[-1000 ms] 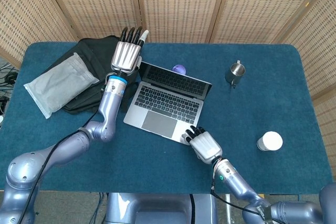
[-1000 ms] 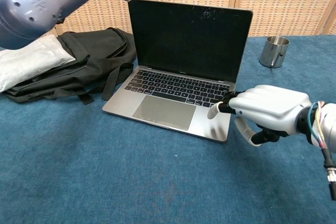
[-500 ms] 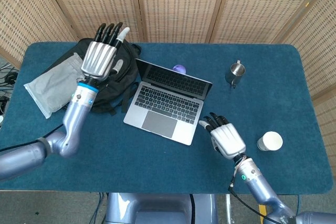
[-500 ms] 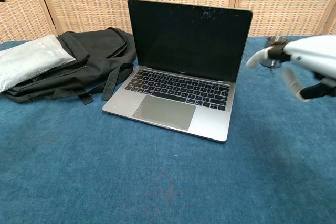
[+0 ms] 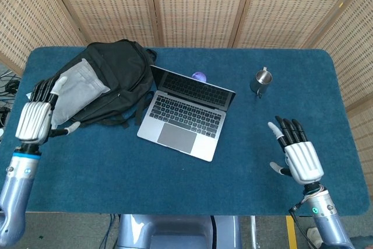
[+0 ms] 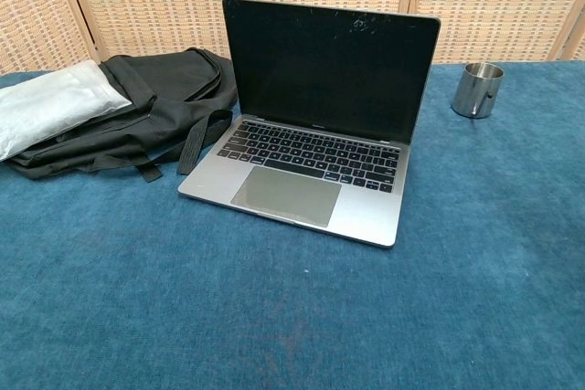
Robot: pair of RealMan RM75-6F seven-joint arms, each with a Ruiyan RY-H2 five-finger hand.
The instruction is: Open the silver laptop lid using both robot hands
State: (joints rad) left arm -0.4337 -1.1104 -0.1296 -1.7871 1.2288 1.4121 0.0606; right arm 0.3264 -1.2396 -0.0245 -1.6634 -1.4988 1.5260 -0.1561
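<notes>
The silver laptop (image 5: 185, 116) (image 6: 311, 171) stands open in the middle of the blue table, its dark screen (image 6: 329, 70) upright and the keyboard showing. My left hand (image 5: 36, 118) hovers at the table's left edge, far from the laptop, fingers spread and holding nothing. My right hand (image 5: 298, 153) is at the front right, well clear of the laptop, fingers apart and empty. Neither hand shows in the chest view.
A black backpack (image 5: 108, 77) (image 6: 155, 102) lies left of the laptop with a grey padded pouch (image 5: 73, 88) (image 6: 50, 107) on it. A steel cup (image 5: 261, 81) (image 6: 477, 89) stands at the back right. A small purple object (image 5: 199, 76) sits behind the screen.
Both hands have drawn away from the laptop: the left from the lid's top corner out to the left edge, the right from the front corner to the front right. The lid stays open.
</notes>
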